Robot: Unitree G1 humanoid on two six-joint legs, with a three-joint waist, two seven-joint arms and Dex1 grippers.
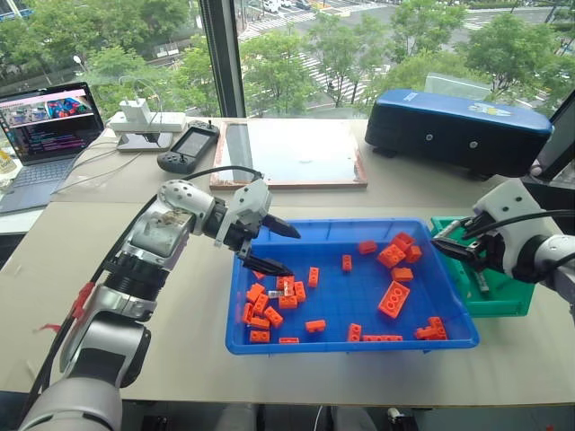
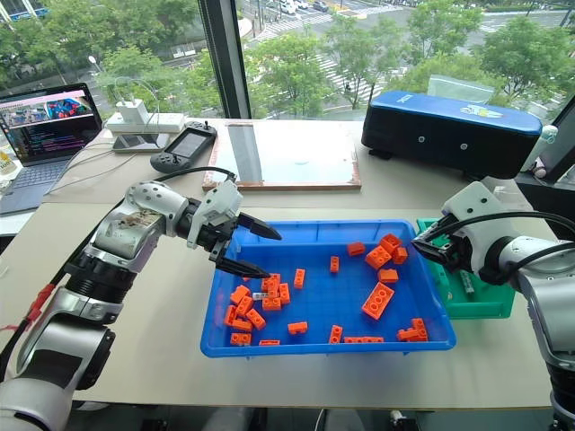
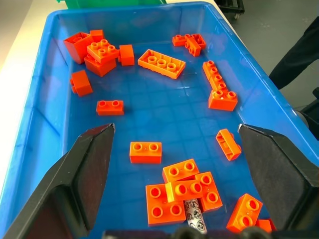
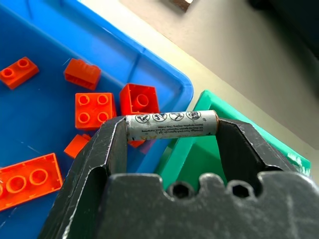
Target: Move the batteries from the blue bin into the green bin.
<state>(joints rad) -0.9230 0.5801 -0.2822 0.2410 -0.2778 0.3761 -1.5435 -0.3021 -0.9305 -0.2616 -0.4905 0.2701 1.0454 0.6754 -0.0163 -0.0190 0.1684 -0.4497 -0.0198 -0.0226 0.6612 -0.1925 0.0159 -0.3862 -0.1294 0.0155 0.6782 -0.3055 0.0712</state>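
Battery (image 4: pixel 172 124) clamped endwise in right gripper (image 4: pixel 172 130), seemingly over green bin (image 1: pixel 503 292)

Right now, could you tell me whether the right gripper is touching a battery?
Touching. The right wrist view shows the right gripper clamping the battery endwise, one finger against each end.

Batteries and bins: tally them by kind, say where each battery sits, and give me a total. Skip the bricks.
batteries: 3 (one held in the right gripper, one among the orange bricks in the blue bin, one lying in the green bin)
bins: 2 (the blue bin, the green bin)
total: 5
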